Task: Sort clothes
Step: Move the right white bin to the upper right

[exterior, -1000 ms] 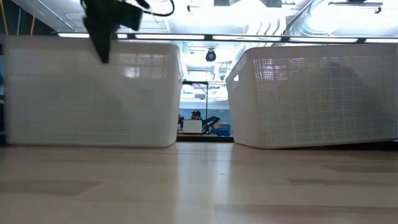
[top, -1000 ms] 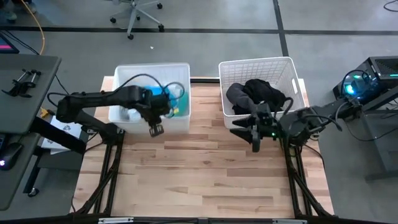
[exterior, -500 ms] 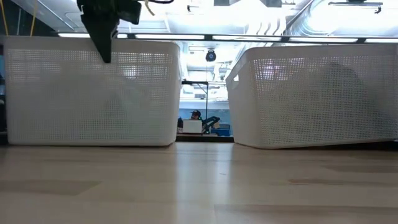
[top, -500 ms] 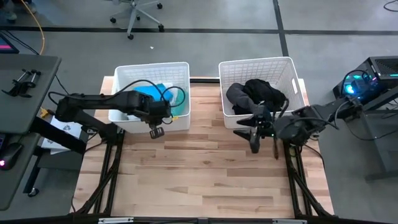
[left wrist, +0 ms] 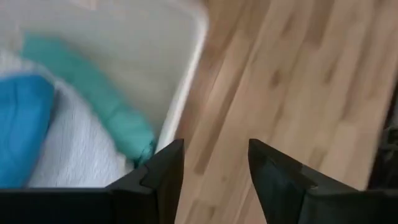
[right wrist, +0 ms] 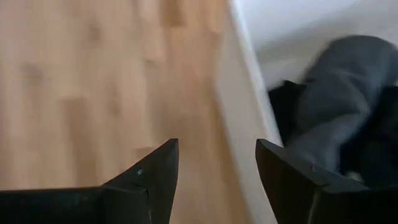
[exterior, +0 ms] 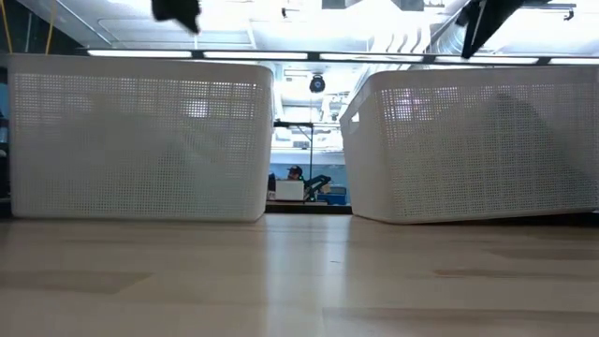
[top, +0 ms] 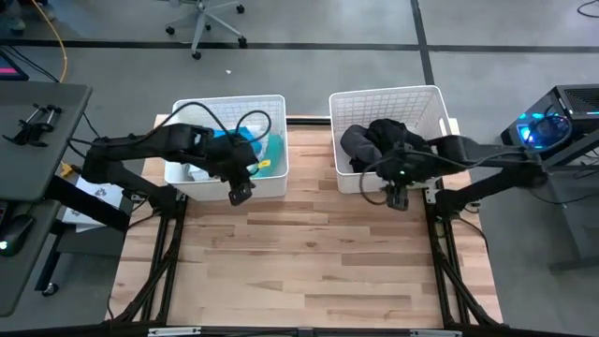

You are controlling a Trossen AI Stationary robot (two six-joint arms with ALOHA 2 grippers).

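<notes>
Overhead, 2 white lattice-walled baskets stood side by side at the far edge of the wooden surface (top: 309,253). The left basket (top: 271,183) held the light-coloured clothes: a teal garment (left wrist: 93,99), a bright blue garment (left wrist: 22,130) and a white knitted garment (left wrist: 74,162), lying together across the basket, the teal piece draped along the inside of the rim. The right basket (top: 432,112) held the dark clothes (top: 379,140), a heap of black and dark grey fabric; in the right wrist view a dark grey garment (right wrist: 336,106) lay over black cloth just inside the basket wall. The left tool (top: 241,194) hung above the near front corner of the left basket, over its rim, with both fingers spread and nothing between them; the left wrist view showed bare wood and the basket edge through the gap. The right tool (top: 397,198) hung over the near wall of the right basket, likewise spread and empty, its fingers (right wrist: 143,180) framing bare wood on 1 side and the basket rim on the other. In the low view both baskets rested flat on the surface, well apart from each other, and only dark parts of the arms showed at the upper edge.
</notes>
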